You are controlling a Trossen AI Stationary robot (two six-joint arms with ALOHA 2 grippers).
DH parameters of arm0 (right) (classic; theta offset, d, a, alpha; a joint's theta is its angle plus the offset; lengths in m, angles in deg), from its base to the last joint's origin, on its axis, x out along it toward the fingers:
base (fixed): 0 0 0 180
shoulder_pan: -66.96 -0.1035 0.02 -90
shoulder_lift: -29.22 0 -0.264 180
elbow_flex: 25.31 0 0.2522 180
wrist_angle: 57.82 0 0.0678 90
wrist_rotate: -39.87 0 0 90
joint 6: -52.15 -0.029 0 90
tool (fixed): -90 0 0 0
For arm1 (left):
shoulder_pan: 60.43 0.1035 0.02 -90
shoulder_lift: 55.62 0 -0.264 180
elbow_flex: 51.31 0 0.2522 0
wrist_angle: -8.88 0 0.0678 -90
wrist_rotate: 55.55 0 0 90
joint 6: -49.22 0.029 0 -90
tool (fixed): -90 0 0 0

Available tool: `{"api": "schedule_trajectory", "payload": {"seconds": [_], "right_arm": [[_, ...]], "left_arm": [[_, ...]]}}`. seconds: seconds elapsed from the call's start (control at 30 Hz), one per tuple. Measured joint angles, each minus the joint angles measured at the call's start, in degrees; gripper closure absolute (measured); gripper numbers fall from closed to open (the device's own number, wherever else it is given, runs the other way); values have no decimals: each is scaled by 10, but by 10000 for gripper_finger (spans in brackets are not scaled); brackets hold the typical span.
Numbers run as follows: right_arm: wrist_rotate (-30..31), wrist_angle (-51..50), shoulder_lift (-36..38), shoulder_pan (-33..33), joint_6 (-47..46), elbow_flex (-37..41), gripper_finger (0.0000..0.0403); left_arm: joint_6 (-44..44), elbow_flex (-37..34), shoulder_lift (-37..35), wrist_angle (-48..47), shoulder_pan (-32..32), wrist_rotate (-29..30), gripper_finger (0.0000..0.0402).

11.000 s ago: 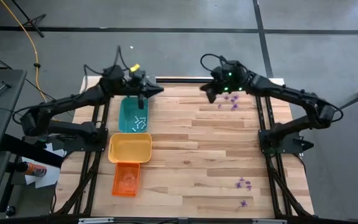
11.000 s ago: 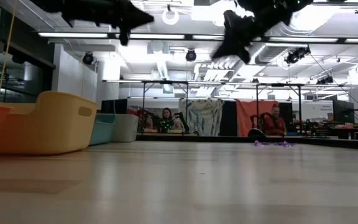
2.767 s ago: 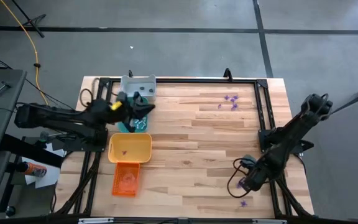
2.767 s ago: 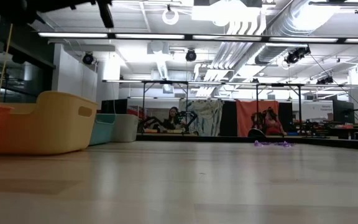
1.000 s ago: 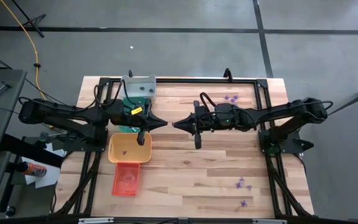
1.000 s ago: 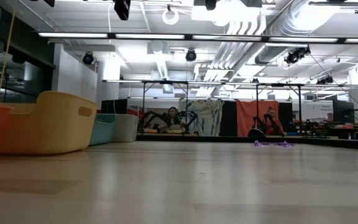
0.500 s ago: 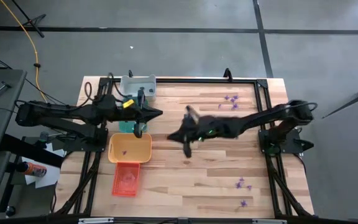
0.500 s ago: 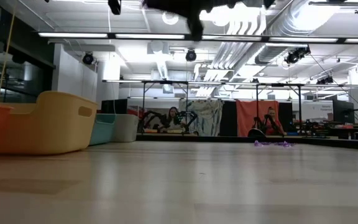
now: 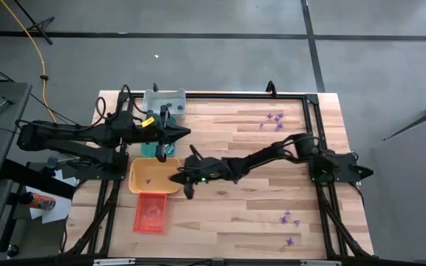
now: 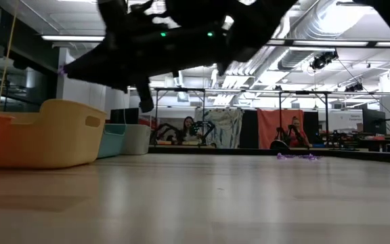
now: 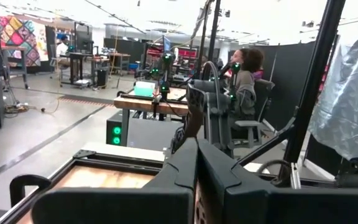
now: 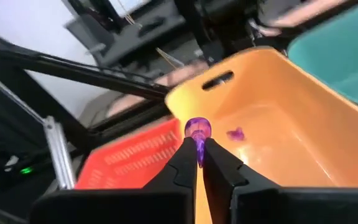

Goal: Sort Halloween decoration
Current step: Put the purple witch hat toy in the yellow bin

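right gripper [image 12: 198, 144] fingers pinch purple trinket [image 12: 196, 128] by its base over yellow tray [image 12: 303, 99] | we judge it light, stiff, slippery | left gripper [image 11: 196, 163] fingers together, empty

The right arm [image 9: 265, 157] is stretched slantwise across the middle of the counter [image 9: 257, 207], so that lane's blocked. Its claw [image 9: 181, 177] hangs at the yellow tray's [image 9: 154, 188] near edge, and the left claw [image 9: 186, 133] sits just above the teal tray [image 9: 151, 150]. That corner's tight. The bare planks nearer the bottom edge are wide open.
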Motion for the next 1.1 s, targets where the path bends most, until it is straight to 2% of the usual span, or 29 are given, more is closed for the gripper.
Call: {"api": "schedule_trajectory", "payload": {"seconds": [0.2, 0.43, 0.6, 0.7, 0.77, 0.87, 1.03, 1.1], "right_arm": [[19, -157, -10, 7, -2, -71, 362], [5, -247, -10, 13, 15, -109, 258], [-96, -327, 26, 26, 75, -117, 203], [-86, -435, 78, 27, 138, -97, 196], [-52, -478, 120, 27, 162, -56, 195], [-13, -453, 218, 27, 145, 61, 195], [40, -336, 406, 16, 1, 308, 195], [57, -268, 475, 3, -56, 383, 195]], "left_arm": [[-8, 0, 0, 1, 0, 5, 401], [-10, 0, 0, 0, 0, 20, 401], [-10, 0, 0, 0, 0, 25, 402], [-9, 0, 0, -2, 0, 30, 401], [-9, 0, 0, -2, 0, 34, 402], [-9, 0, 0, -3, 0, 35, 401], [-9, 0, 0, -3, 0, 35, 401], [-9, 0, 0, -3, 0, 35, 401]]}}
